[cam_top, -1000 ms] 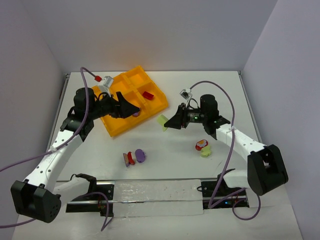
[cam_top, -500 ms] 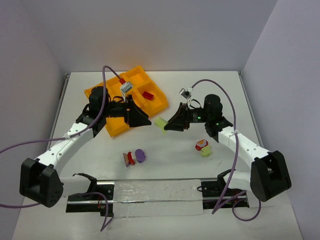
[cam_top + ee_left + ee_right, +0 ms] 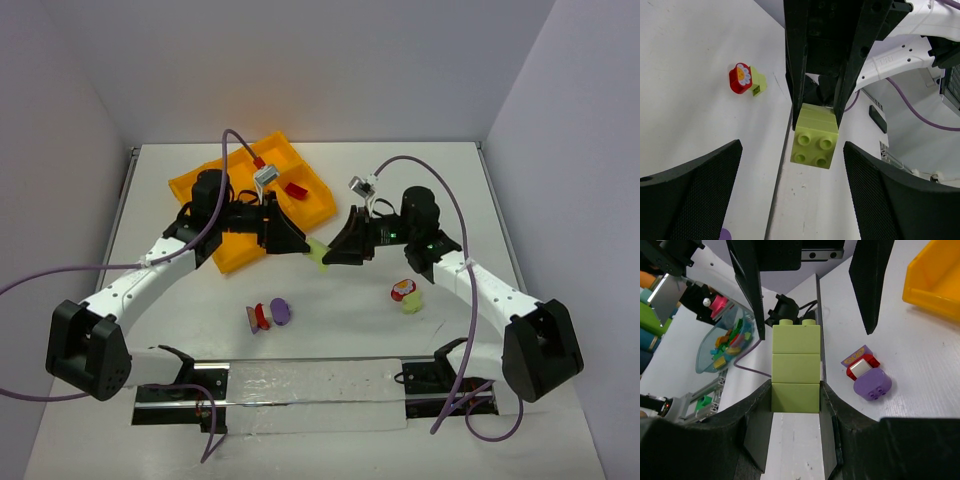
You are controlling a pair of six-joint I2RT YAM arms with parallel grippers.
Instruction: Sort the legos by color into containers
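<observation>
White surface (image 3: 330, 330), pale lavender walls on three sides. Arm bases along the near edge.

Far left: orange-yellow tray (image 3: 188, 187), set at an angle, partly covered by the left arm (image 3: 150, 275). One red lego (image 3: 296, 189) lies in a cell along the tray's right-hand edge. The other cells are mostly hidden by the arm, contents not readable.

Left jaws: reaching off the tray's right side toward centre. Spread wide, holding nothing. In the left wrist view the two black fingers (image 3: 690, 195) sit at the bottom corners, well apart, with the yellow-green brick stack (image 3: 815, 142) between them, studs facing the camera. From the right wrist, one left finger tip looks just beside the stack's studded end; cannot tell if it touches. The other is clearly apart.

Centre: the stack (image 3: 318, 252) is off the surface, between the two arms. Three bricks end to end, seen from the right wrist (image 3: 795, 367).

Right jaws: closed onto the stack's rear end, one finger (image 3: 756, 437) on each side, pinching it.

On the surface, near side: a purple-and-red cluster (image 3: 268, 314) left of centre, and a red and yellow-green cluster (image 3: 405, 295) to the right, under the right arm (image 3: 480, 285).
</observation>
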